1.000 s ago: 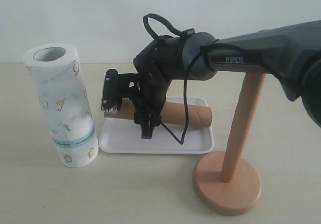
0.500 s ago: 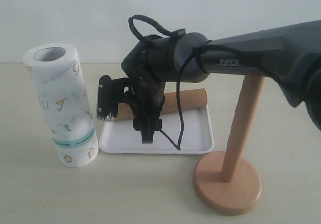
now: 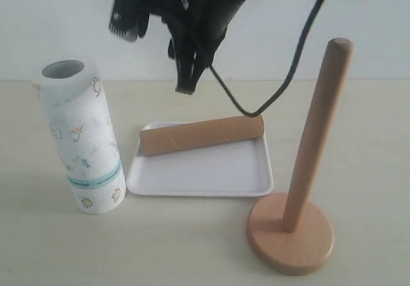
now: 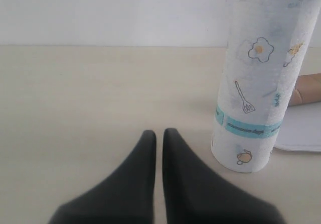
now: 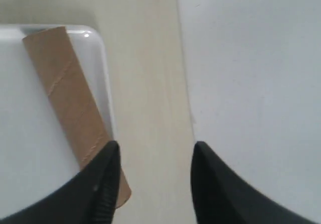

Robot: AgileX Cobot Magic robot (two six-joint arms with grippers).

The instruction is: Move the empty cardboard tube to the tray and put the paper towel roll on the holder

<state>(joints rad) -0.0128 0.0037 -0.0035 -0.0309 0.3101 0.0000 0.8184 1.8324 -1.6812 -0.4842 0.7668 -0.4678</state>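
Observation:
The empty cardboard tube (image 3: pixel 202 135) lies slanted across the back of the white tray (image 3: pixel 211 170), one end resting on the rim. High above it, my right gripper (image 3: pixel 152 56) hangs open and holds nothing. In the right wrist view the right gripper (image 5: pixel 155 146) frames bare table beside the empty cardboard tube (image 5: pixel 65 93) and the tray (image 5: pixel 103 73). The paper towel roll (image 3: pixel 83 138) stands upright left of the tray. The holder (image 3: pixel 317 132) stands at the right with its pole bare. My left gripper (image 4: pixel 159 132) is shut and empty, low over the table near the paper towel roll (image 4: pixel 256 83).
The holder's round base (image 3: pixel 291 241) sits close to the tray's front right corner. A pale wall runs behind the table. A black cable (image 3: pixel 282 87) dangles from the right arm above the tray. The left wrist view catches an edge of the tray (image 4: pixel 301 133) behind the roll.
My right gripper has lifted from tray level to well above the table. The tube stays lying on the tray, no longer between the fingers. The left gripper has not moved.

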